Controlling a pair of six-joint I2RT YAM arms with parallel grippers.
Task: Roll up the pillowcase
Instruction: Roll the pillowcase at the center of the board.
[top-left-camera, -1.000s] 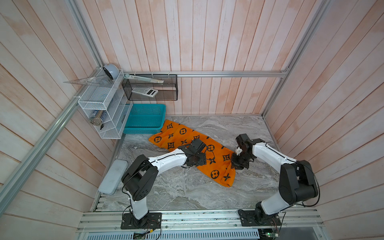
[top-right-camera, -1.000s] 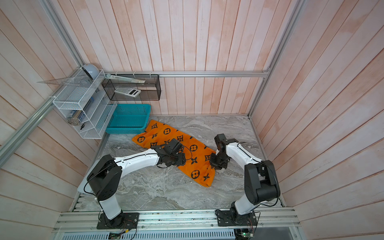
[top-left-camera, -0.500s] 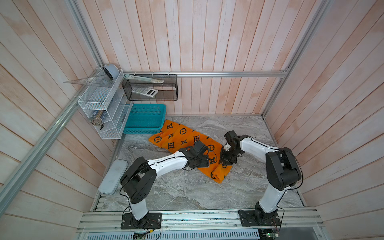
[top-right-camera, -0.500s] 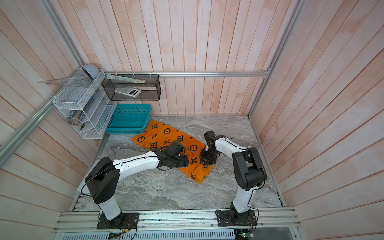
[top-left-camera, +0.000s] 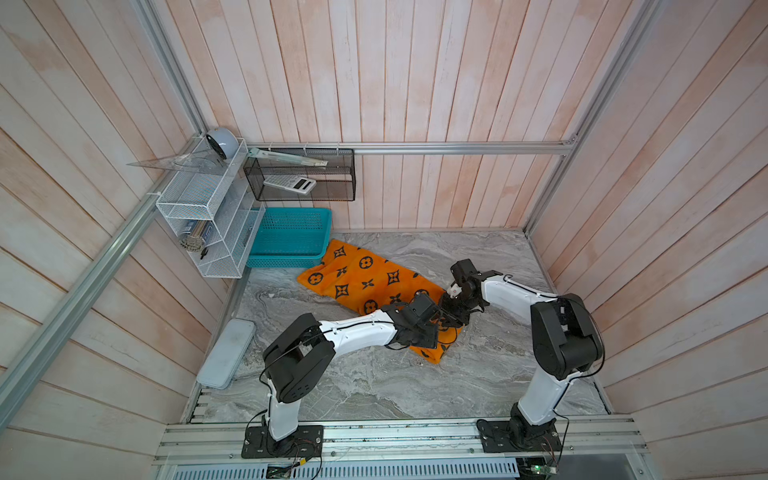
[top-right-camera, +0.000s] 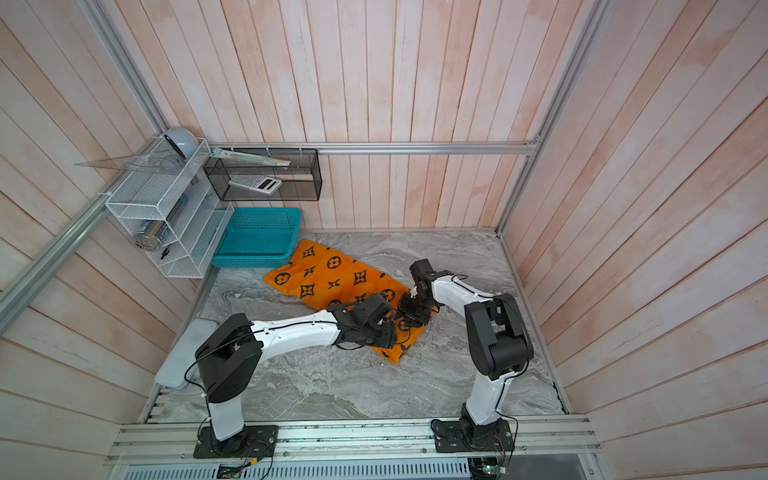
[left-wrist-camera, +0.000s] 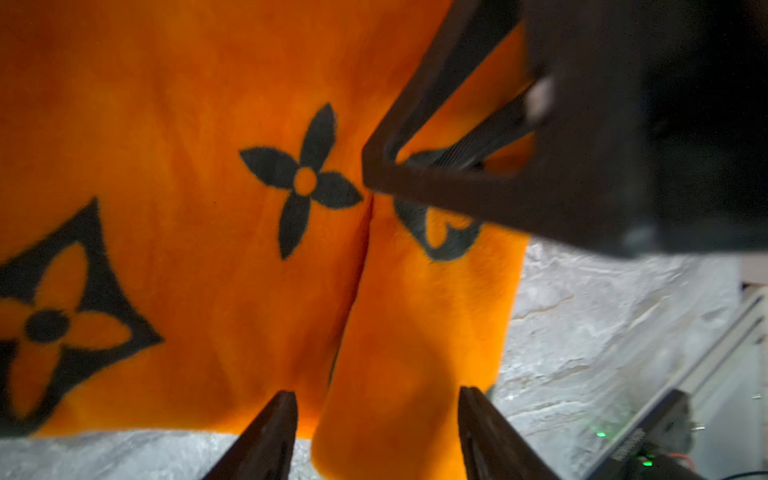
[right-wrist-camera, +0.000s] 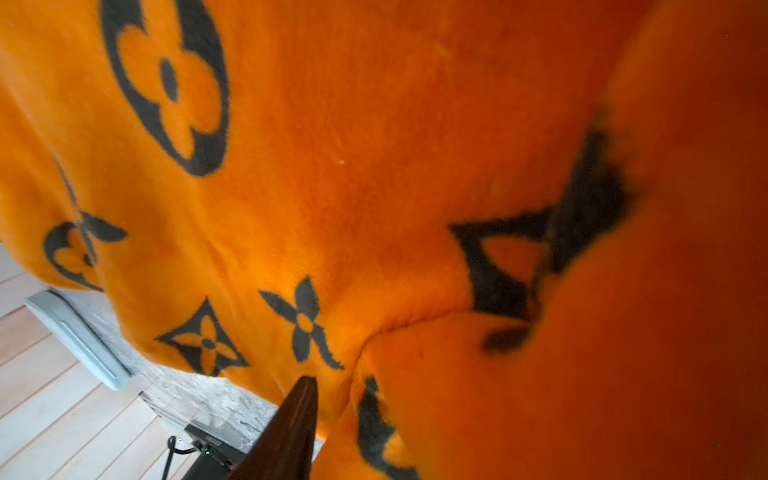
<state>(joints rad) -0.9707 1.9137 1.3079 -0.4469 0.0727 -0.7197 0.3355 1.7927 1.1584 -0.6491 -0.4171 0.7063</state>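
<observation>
The left gripper (left-wrist-camera: 377, 394) sits parted astride the pillowcase (top-left-camera: 361, 274) fold, the right gripper (top-left-camera: 449, 320) spread unclear, so the loose plush roll could unfurl.

1. You are looking into a robot lab test booth: a left arm (top-left-camera: 357, 332) and a right arm (top-left-camera: 511, 291) are bolted to a metal rail (top-left-camera: 415, 434).
2. Plank walls (top-left-camera: 415, 83) framed by aluminium bars (top-left-camera: 457, 148) box in your marble-look table (top-left-camera: 374, 395).
3. A white wire shelf (top-left-camera: 195, 195), a black mesh basket (top-left-camera: 332, 174) and a teal basket (top-left-camera: 291, 237) hold props.
</observation>
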